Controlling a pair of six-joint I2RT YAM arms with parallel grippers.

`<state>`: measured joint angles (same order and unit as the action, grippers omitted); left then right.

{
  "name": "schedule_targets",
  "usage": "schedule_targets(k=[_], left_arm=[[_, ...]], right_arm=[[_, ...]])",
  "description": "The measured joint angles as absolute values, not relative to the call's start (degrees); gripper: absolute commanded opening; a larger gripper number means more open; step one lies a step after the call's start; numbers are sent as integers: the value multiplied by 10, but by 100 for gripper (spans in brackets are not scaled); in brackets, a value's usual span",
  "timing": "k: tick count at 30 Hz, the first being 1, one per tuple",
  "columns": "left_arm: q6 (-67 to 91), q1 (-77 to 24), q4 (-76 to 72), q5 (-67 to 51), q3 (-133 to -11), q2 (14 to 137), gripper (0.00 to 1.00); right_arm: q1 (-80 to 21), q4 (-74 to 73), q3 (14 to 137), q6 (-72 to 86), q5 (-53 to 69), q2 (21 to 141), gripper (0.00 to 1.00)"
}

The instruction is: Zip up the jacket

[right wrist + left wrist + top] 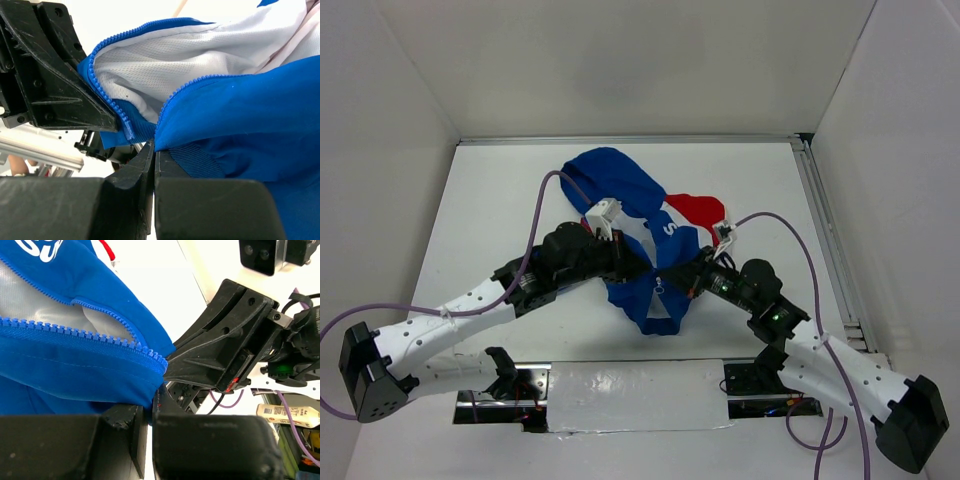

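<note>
The royal-blue jacket [620,185] lies crumpled mid-table, with a red panel [696,208] and white lettering at its right. Its front is open, and the white mesh lining [195,55] shows between the two rows of zipper teeth [107,97]. My left gripper [638,264] is shut on the blue fabric at the end of one zipper row [148,360]. My right gripper [672,276] is shut on the ribbed hem [192,160] of the other side. The two grippers sit nose to nose at the jacket's lower edge. The slider's small ring pull shows between them.
White walls enclose the table on three sides. A metal rail [830,240] runs along the right edge. A taped plate [635,395] lies between the arm bases. Purple cables [542,215] loop over both arms. A bottle [287,415] lies beyond the table.
</note>
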<state>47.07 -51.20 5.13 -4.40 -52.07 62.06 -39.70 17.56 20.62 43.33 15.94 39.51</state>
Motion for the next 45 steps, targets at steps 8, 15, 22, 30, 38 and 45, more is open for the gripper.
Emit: schedule_targets(k=[8,15,22,30,38,45], left_arm=[[485,-512,47,-50,-511,621,0],[498,-511,29,-68,-498,622,0],[499,-511,17,-75,-498,632,0],[503,-511,17,-75,-498,634,0],[514,-511,17,-66,-494,630,0],[514,-511,18,-52,-488,617,0]], right_arm=[[-395,230,164,453,140,350,0],[-395,279,145,462,140,353,0],[-395,296,145,465,139,373,0],[-395,298,145,465,138,371,0],[-393,297,145,464,139,372,0],[-393,293,145,462,140,373,0]])
